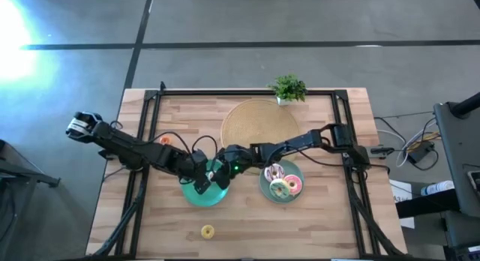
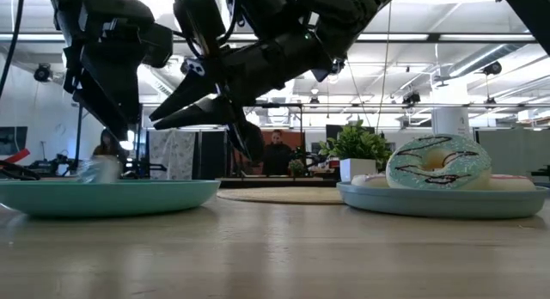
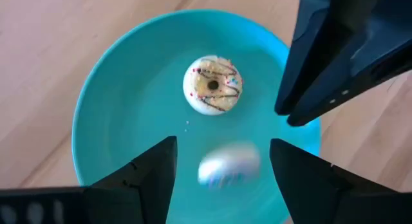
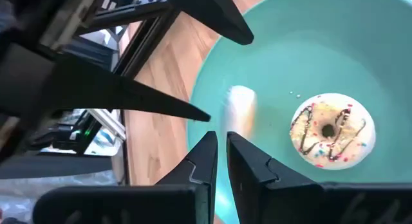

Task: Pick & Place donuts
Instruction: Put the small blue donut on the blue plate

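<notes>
Below my left gripper (image 3: 222, 163), fingers spread, a blurred donut (image 3: 228, 166) drops beside the cream donut (image 3: 213, 84); my right gripper (image 4: 222, 161) hangs nearly closed.

Layout. The left gripper (image 3: 219, 179) and right gripper (image 4: 222, 172) both hang over the left plate (image 1: 196, 196), with a blurred small donut (image 3: 228, 165) between the left gripper's spread fingers (image 3: 145, 176) and a sprinkled donut (image 3: 213, 84) on the plate beyond their tips. The right plate (image 1: 264, 187), just beside, carries several donuts (image 1: 282, 183). Another donut (image 1: 207, 231) lies alone on the table (image 1: 315, 227), nearer the front edge. A mat (image 1: 251, 122) lies behind both plates.
</notes>
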Controlling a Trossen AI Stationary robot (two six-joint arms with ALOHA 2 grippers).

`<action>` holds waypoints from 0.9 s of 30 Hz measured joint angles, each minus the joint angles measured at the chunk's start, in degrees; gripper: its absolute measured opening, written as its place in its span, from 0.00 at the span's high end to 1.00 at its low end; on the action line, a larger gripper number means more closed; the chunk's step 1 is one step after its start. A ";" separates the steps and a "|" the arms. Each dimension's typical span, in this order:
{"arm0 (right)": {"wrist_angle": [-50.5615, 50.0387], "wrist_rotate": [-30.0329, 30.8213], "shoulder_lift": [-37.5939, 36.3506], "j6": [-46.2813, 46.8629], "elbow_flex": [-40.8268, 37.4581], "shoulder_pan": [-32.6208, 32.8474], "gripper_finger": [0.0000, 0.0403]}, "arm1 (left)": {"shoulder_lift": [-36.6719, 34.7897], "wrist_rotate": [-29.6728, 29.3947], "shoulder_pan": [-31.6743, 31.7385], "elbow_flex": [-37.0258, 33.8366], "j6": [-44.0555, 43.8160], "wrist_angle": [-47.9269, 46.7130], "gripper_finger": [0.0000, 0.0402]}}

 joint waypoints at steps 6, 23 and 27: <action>-0.12 -0.01 -0.10 -0.23 0.00 0.15 0.93 | 0.00 0.61 -0.28 0.00 -0.03 -1.34 0.45; -10.49 1.64 -7.65 -11.14 -0.07 0.35 0.93 | 3.24 4.29 -11.77 -0.52 -1.76 -6.67 0.45; -10.56 1.66 -7.65 -11.16 -0.07 0.37 0.93 | 4.46 2.01 -10.58 -1.05 -3.31 -6.23 0.45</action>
